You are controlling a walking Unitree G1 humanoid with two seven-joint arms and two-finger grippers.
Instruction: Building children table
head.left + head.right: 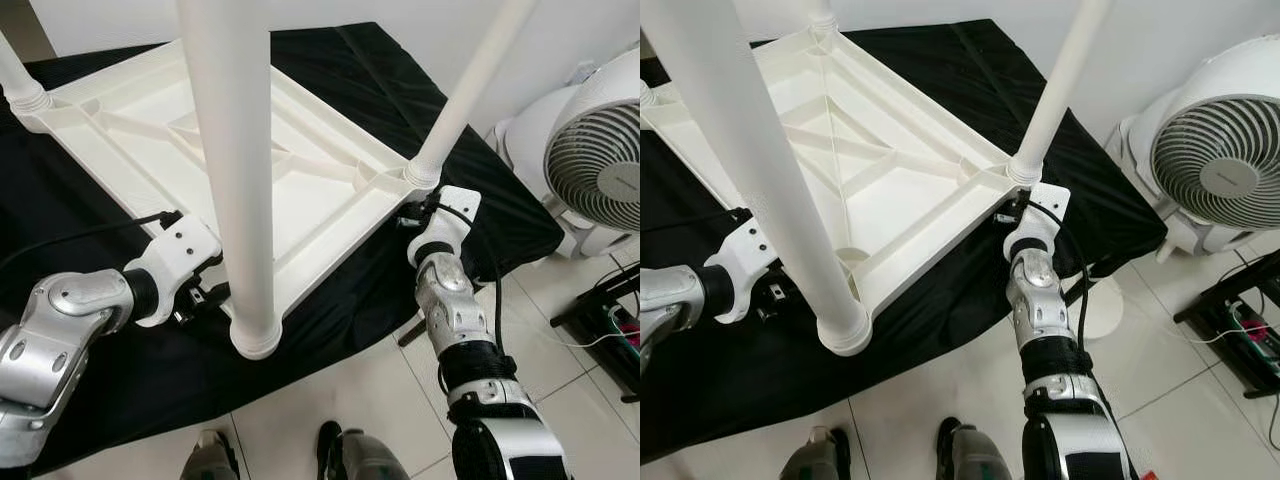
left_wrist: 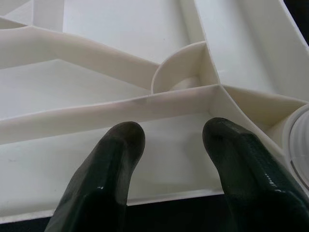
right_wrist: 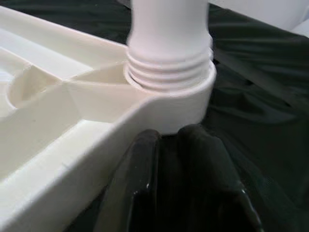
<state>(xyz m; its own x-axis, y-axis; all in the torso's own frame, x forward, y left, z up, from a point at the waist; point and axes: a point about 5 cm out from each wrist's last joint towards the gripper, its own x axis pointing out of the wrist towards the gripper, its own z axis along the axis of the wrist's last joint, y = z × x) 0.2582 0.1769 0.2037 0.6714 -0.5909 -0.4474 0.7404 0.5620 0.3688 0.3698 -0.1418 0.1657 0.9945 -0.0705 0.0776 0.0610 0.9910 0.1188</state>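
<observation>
Table [image 1: 300, 170] upside down — left hand [image 2: 171, 145] spread at its rim, right hand [image 3: 166, 145] pinched under a corner.

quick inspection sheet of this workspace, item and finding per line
surface: black cloth spread over a table.
job's things: white table top lies upside down on the cloth, ribs up; white legs stand screwed into its corner sockets.
clutter: nothing seen on the cloth.
grippers: left gripper open, fingers over the tabletop's near edge; right gripper shut, tips against the corner socket under a leg.
cables: black cable runs along the left wrist, another along the right forearm; loose wires at far right.
surroundings: white fan on the right, white wall behind, dark rack beside it.
</observation>
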